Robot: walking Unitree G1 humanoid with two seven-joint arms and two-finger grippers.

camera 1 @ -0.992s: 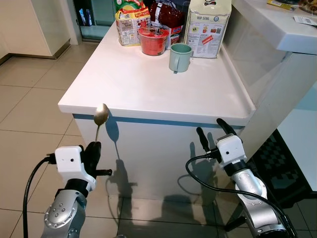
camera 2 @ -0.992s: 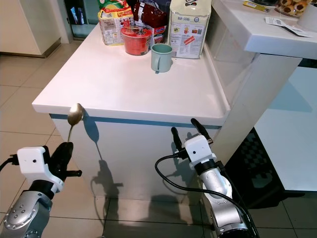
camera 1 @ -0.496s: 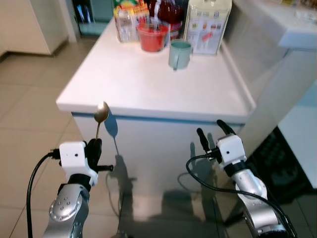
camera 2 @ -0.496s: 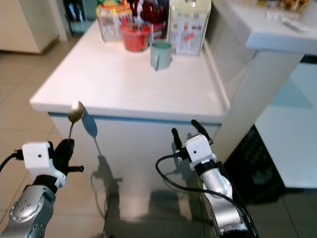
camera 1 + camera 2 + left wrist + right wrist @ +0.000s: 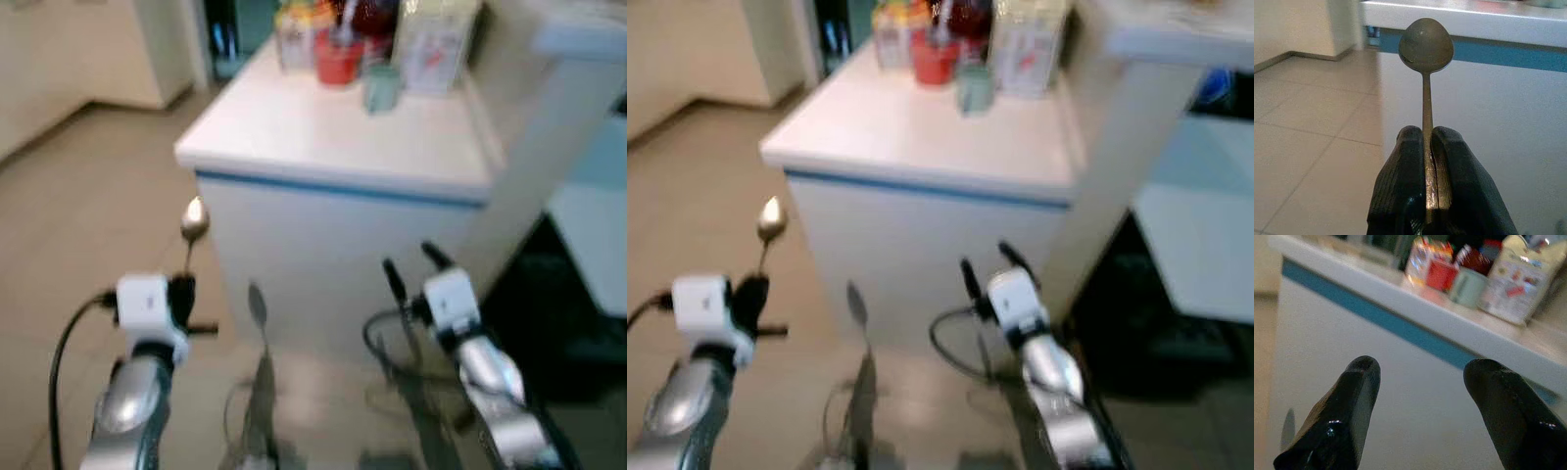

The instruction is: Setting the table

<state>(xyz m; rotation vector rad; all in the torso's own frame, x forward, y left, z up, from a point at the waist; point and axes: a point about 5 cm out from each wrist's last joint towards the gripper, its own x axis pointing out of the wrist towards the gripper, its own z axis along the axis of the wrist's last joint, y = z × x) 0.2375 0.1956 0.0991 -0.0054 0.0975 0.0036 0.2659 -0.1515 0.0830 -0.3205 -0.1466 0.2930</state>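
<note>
A spoon (image 5: 1425, 54) is pinched upright by its handle in the left gripper (image 5: 1428, 161), bowl uppermost, held low in front of the white counter (image 5: 323, 127) (both eye views are blurred). The right gripper (image 5: 1420, 382) is held before the counter's front with its fingers spread apart, nothing between them. A green mug (image 5: 381, 86) and packets (image 5: 431, 49) are seen at the counter's far end

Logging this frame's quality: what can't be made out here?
- Packages at the counter's far end: labels unreadable, both eye views blurred.
- Green mug: contents hidden by its wall and the blur.
- Spoon handle end: covered by the left gripper fingers, left wrist view.
- Right gripper finger bases: cut by the right wrist view's edge.
</note>
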